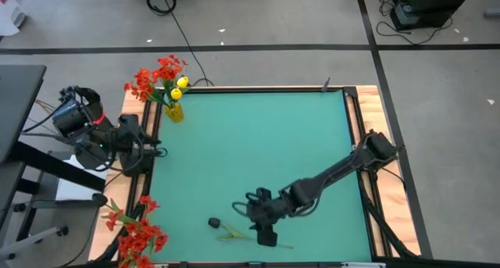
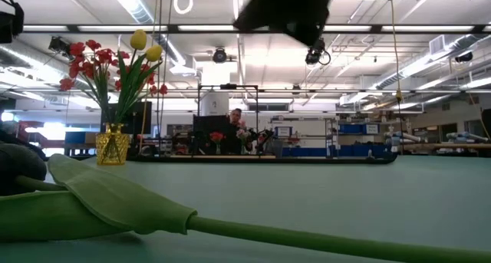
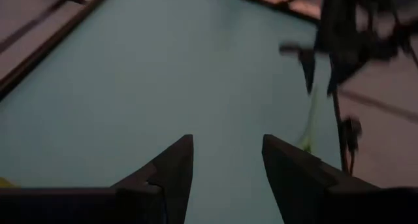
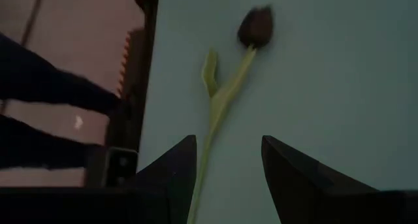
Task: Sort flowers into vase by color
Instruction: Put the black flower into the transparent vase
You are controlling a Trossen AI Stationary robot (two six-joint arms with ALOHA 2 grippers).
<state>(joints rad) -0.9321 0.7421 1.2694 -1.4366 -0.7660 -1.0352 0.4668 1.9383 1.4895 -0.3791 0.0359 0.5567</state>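
A yellow vase (image 1: 173, 112) (image 2: 113, 146) stands at the mat's far left corner with red sprays (image 1: 152, 79) and yellow tulips (image 1: 181, 84) in it. A tulip with a dark head (image 1: 214, 222) (image 4: 256, 25) lies flat on the mat near the front edge, its green stem (image 4: 219, 106) (image 2: 307, 236) running toward the right. My right gripper (image 1: 254, 217) (image 4: 228, 178) hovers open above that stem, clear of the mat. My left gripper (image 1: 152, 151) (image 3: 227, 172) is open at the mat's left edge, holding nothing.
A bunch of red flowers (image 1: 137, 233) lies at the near left corner, off the mat. A wooden frame (image 1: 355, 127) borders the green mat (image 1: 258, 143). In the low view a person (image 2: 238, 125) is in the room beyond the table.
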